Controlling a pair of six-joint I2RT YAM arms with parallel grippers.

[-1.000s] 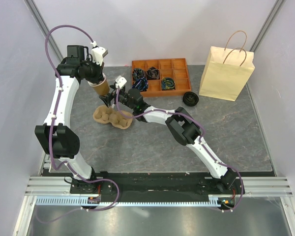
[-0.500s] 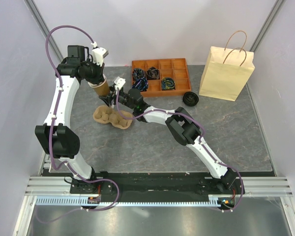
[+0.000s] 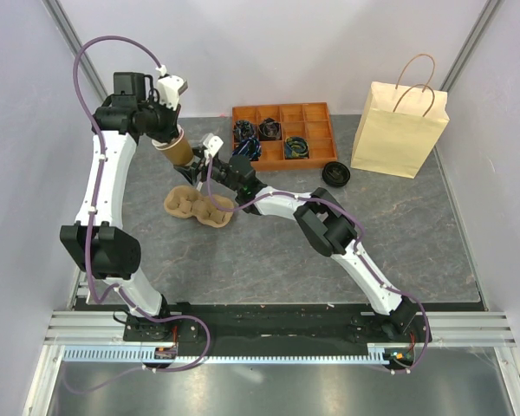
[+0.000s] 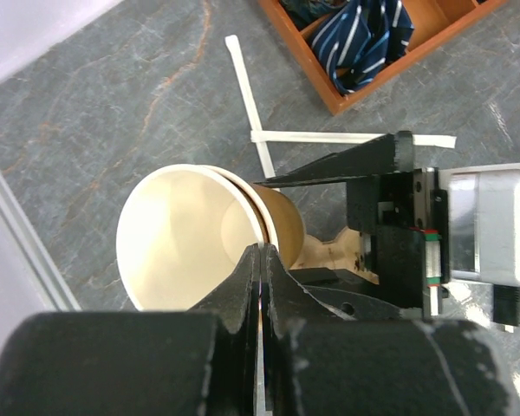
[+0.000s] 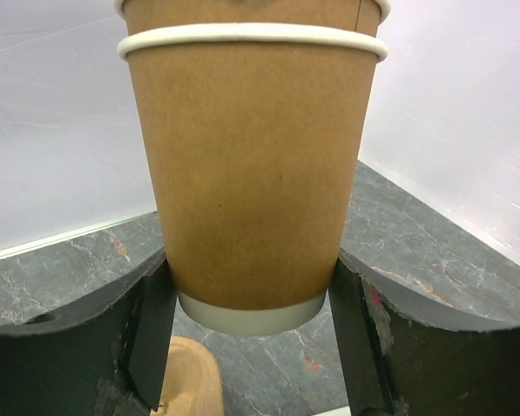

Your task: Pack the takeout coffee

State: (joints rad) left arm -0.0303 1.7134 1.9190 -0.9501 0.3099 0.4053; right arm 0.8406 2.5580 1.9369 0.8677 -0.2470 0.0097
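**Here, two nested cups held up between both grippers**

A small brown kraft-paper inner cup [image 4: 178, 238], cream inside and with no lid on it, sits nested in a matching brown kraft-paper outer cup [image 5: 247, 173]. Their two white rolled rims show one above the other. The pair is held in the air, tilted with the mouths toward the far left, above the tan moulded-pulp cup carrier [image 3: 199, 208] and not touching it.

The left gripper [image 4: 258, 286] has its fingers drawn together on the wall of the inner cup at the rim, one finger inside the mouth and one outside. The right gripper [image 5: 253, 269] takes the outer cup low on its body. Its two black fingers lie against opposite sides just above the base, clamped on it.

The carrier rests on the grey marbled table [image 3: 269, 260]. A round black plastic lid [image 3: 335, 173] lies on the table well to the right of the cups, near the foot of the upright cream paper bag with twisted handles [image 3: 399, 130]. Between the cups and the bag, at the far side, sits an orange-brown wooden compartment tray [image 3: 282, 108] holding dark coiled items.
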